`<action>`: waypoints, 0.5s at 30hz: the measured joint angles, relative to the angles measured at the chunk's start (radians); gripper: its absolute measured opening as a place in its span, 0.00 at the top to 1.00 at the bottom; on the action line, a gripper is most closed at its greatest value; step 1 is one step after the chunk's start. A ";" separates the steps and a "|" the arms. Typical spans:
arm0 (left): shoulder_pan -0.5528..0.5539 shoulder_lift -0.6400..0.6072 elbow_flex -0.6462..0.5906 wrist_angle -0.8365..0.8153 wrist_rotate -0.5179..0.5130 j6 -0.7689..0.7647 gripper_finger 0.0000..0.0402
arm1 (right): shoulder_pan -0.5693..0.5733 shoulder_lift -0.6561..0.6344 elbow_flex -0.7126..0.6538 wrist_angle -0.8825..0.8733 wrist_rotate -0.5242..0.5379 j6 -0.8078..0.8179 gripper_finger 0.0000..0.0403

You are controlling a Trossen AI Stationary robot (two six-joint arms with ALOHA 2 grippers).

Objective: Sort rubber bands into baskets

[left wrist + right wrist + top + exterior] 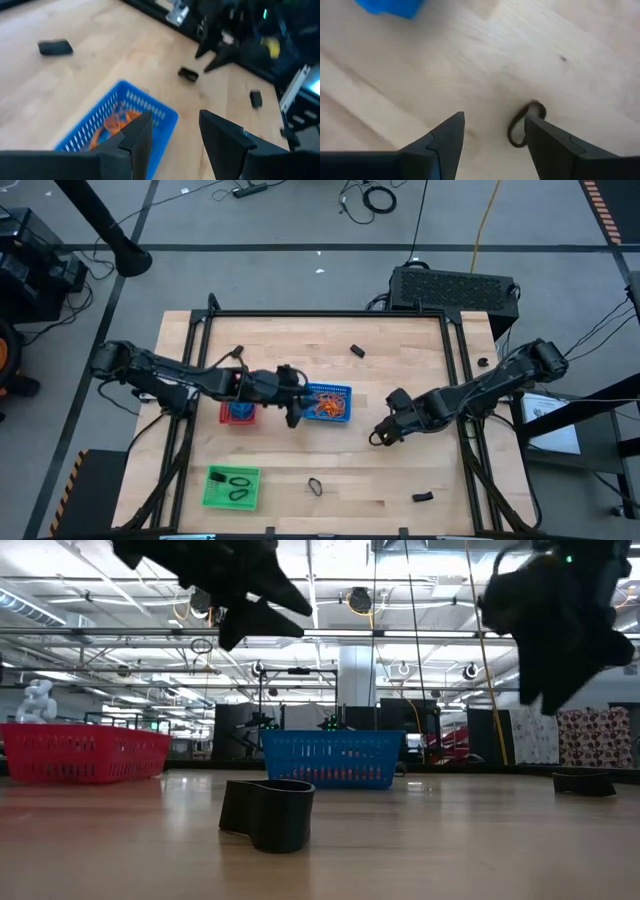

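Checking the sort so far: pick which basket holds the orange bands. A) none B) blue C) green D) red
B: the orange bands lie in the blue basket, seen again in the left wrist view; the green basket holds black bands.

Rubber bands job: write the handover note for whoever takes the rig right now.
Left gripper: fingers open, empty, at the blue basket's left edge.
Right gripper: fingers open, over a black band on the bare table.
Done: orange bands in the blue basket; blue bands in the red basket; three black bands in the green basket.
Left: black bands loose on the table, at front centre, front right, back centre and right edge.
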 joint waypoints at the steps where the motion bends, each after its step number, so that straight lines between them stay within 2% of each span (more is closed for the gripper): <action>1: 0.008 0.000 0.008 0.000 0.003 0.006 0.58 | 0.000 0.007 -0.008 -0.004 -0.009 0.000 0.51; 6: 0.032 0.000 0.029 0.000 0.035 0.027 0.58 | -0.006 0.025 -0.080 0.006 -0.078 0.060 0.51; 15: 0.037 0.000 0.030 -0.003 0.054 0.025 0.58 | -0.005 0.020 -0.180 0.128 -0.086 0.119 0.51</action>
